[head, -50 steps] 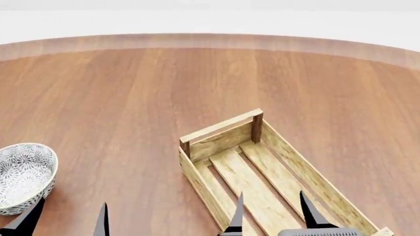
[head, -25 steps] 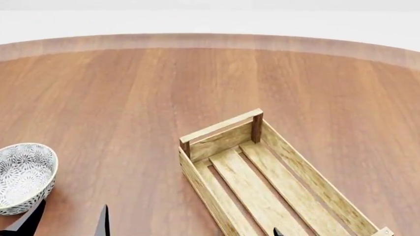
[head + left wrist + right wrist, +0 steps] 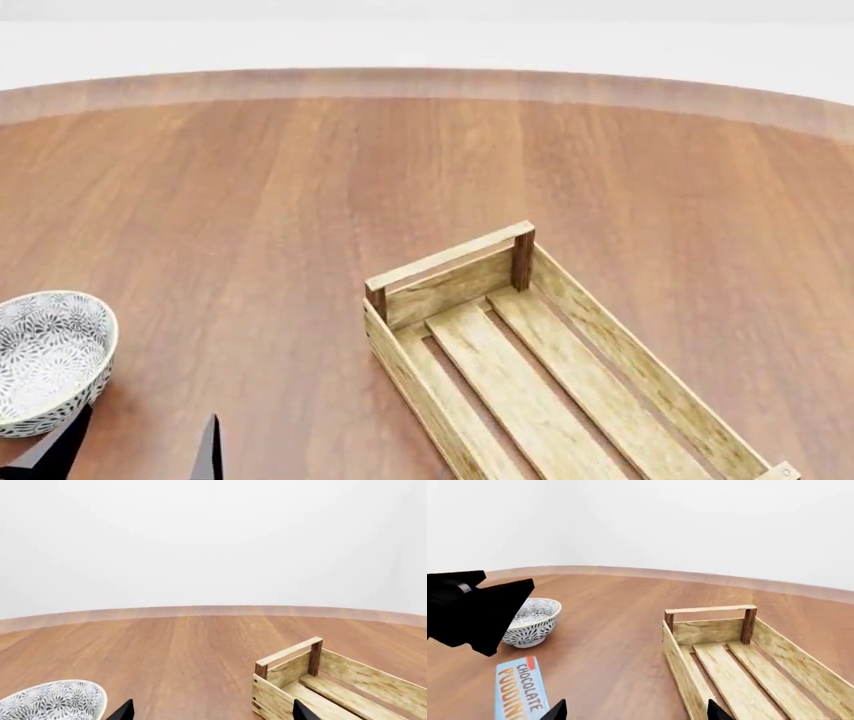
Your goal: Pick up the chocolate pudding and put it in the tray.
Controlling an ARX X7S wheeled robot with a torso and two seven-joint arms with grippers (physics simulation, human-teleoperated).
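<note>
- The desk (image 3: 267, 200) is a broad, round-edged wooden top that carries everything in view.
- The tray (image 3: 534, 360) lies on it as a long slatted crate, nothing in it, running diagonally from mid-desk toward the robot's right; the right wrist view shows it (image 3: 740, 655) from its near end.
- The bowl (image 3: 47, 355), white and grey patterned, sits on the robot's left, well apart from the tray.
- The chocolate pudding (image 3: 520, 690) shows only in the right wrist view: it lies flat, face up, on the desk between the bowl and the tray, nearer the robot than both, and outside the head view.
- Its long axis runs roughly toward and away from the right wrist camera, close to parallel with the tray's near long side.
- The left end effector (image 3: 134, 450) shows 2 dark fingertips spread apart, holding nothing, just beside the bowl.
- The right end effector (image 3: 634, 710) shows 2 tips set wide apart, holding nothing, with the tray's corner between them; the carton lies off to one side of that gap, toward the bowl.
- Which arm is nearer is hard to judge; the left one seems to hang close beside the bowl, going by the dark shape (image 3: 474, 610) next to it.
</note>
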